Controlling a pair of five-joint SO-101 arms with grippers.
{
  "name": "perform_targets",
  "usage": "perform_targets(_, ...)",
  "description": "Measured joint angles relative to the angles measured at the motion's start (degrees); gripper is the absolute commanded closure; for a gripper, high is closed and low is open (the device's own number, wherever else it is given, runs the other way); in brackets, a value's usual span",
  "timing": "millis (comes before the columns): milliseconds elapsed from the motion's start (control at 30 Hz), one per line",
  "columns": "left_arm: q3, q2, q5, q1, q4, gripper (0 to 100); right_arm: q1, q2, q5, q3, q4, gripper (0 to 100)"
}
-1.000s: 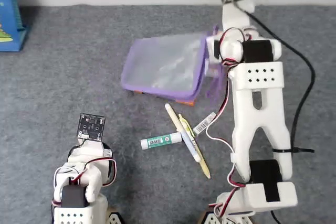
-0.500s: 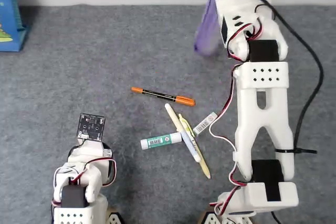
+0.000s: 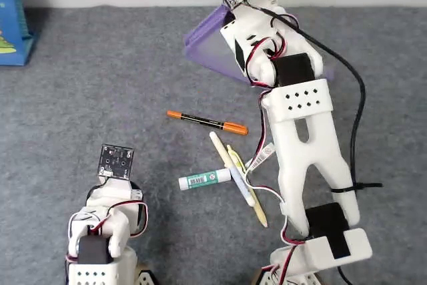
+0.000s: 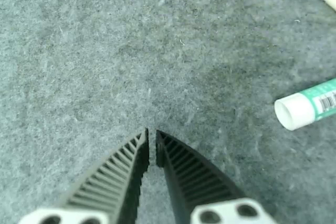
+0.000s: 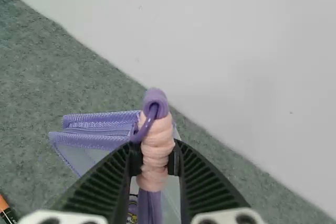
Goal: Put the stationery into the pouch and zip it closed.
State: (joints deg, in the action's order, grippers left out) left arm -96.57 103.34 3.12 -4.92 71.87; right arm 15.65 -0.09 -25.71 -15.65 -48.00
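while the grey mat [image 3: 80, 85] is lying under both arms, the right arm [image 3: 303, 145] is standing stretched toward the far wall, the right gripper [image 5: 155, 153] pinching the pink-wrapped pull tab [image 5: 156, 129] of the purple pouch [image 3: 208, 46], which is hanging tilted near that wall. the left gripper [image 4: 152, 142] is hovering over bare mat, jaws pressed nearly together, holding nothing. mid-mat, outside the pouch, two crossed pens [image 3: 235, 173] are lying touching, an orange-capped marker [image 3: 207, 122] just beyond them and a glue stick [image 3: 204, 179] beside them.
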Motion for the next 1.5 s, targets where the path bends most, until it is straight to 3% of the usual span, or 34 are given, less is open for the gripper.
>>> perform_targets(200, 0.00, 0.00, 0.00, 0.00, 0.00, 97, -3.43, -0.26, -5.45, 0.00, 0.00, 99.1)
perform_targets(533, 0.00, 0.00, 0.00, 0.00, 0.00, 97, -14.42, -1.32, -6.24, -5.36, 7.56, 99.1)
perform_targets(1267, 0.00, 0.00, 0.00, 0.00, 0.00, 97, -14.59, 2.55, -35.52, -5.89, 16.70, 99.1)
perform_targets(1500, 0.00, 0.00, 0.00, 0.00, 0.00, 97, -7.38, 2.29, -36.40, -5.89, 3.52, 99.1)
